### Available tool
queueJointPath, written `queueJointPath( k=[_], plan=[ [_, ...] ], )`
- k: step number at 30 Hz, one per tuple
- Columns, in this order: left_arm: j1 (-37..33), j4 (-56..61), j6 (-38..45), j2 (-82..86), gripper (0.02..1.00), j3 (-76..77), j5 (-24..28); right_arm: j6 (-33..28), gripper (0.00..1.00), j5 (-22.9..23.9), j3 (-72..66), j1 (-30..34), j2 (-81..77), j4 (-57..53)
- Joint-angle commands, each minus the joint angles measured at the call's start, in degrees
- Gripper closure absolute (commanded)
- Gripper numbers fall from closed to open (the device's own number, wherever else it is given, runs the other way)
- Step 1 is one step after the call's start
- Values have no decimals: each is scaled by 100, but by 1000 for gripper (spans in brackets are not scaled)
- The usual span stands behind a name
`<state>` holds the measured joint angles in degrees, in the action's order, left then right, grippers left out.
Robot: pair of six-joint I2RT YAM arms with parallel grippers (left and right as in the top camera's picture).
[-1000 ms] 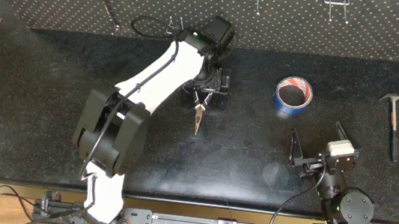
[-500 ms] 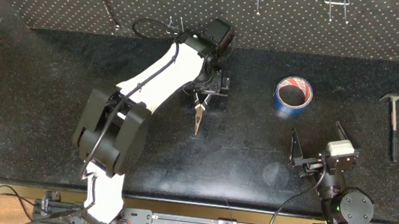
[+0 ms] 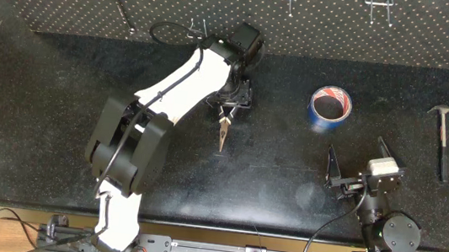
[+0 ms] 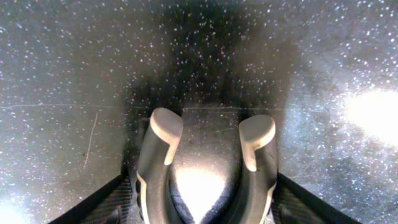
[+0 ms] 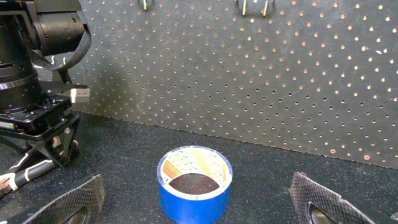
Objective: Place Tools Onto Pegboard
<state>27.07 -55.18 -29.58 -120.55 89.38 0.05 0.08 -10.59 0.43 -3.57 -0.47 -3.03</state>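
Now pliers (image 3: 223, 134) handles btwn left hand (image 4: 202, 186) fingers, hand part-open, contact unclear

The left arm (image 3: 180, 83) has white link shells set between black joint housings. A black cable (image 3: 164, 29) forms a loop beside its wrist, upper centre of the frame. The left claw (image 4: 211, 132) has two pale grey pliers handles with rounded tips between its black woven-texture fingers. The right arm (image 3: 388, 234), lower right, has rounded black housings and a white cap near the wrist. The right claw (image 3: 357, 156) has two black, pointed fingers.
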Motion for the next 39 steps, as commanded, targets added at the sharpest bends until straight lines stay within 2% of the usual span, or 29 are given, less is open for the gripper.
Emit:
queueJointPath(
  k=[1,3,4,15,17,21,23,24,25,27,30,31,34,35,36,38,39],
  plan=[
    [-7,13,-114,-168,411,-48,107,-59,25,31,-20,-44,42,-33],
    [-7,13,-173,-168,421,-48,162,-59,25,31,-20,-44,42,-33],
    [-7,13,-173,-168,457,-48,199,-59,25,31,-20,-44,42,-33],
    [-7,11,-170,-168,500,-48,238,-59,25,33,-20,-44,42,-33],
    [-7,11,-168,-168,557,-48,238,-59,25,33,-20,-44,42,-33],
    [-7,11,-168,-168,597,-48,238,-59,25,33,-20,-44,42,-33],
    [-7,9,-166,-168,693,-48,236,-59,25,33,-20,-44,42,-33],
    [-7,-35,-166,-166,812,-48,238,-59,25,33,-20,-44,42,-33],
    [-7,-70,-166,-166,989,-48,203,-61,25,33,-20,-44,42,-33],
    [-7,-48,-166,-92,989,-46,181,-59,25,33,-20,-44,42,-33],
    [-219,-348,-129,1019,989,-46,-343,-59,25,33,-20,-44,42,-33],
    [-284,-568,170,1742,989,-46,-691,-59,25,33,-20,-44,42,-33],
    [-258,-579,315,3174,991,-216,-1567,-59,25,31,-20,-44,42,-33],
    [-271,42,317,3707,991,-584,-2039,-59,25,33,-20,-44,42,-33],
    [-317,846,444,4070,989,-1008,-2299,-59,25,33,-20,-44,42,-33],
    [-507,3797,1727,4555,989,-2330,-2369,-59,25,33,-20,-44,42,-33],
    [-586,4684,1921,4529,989,-2623,-2387,-59,25,33,-20,-44,42,-33]
  ],
)
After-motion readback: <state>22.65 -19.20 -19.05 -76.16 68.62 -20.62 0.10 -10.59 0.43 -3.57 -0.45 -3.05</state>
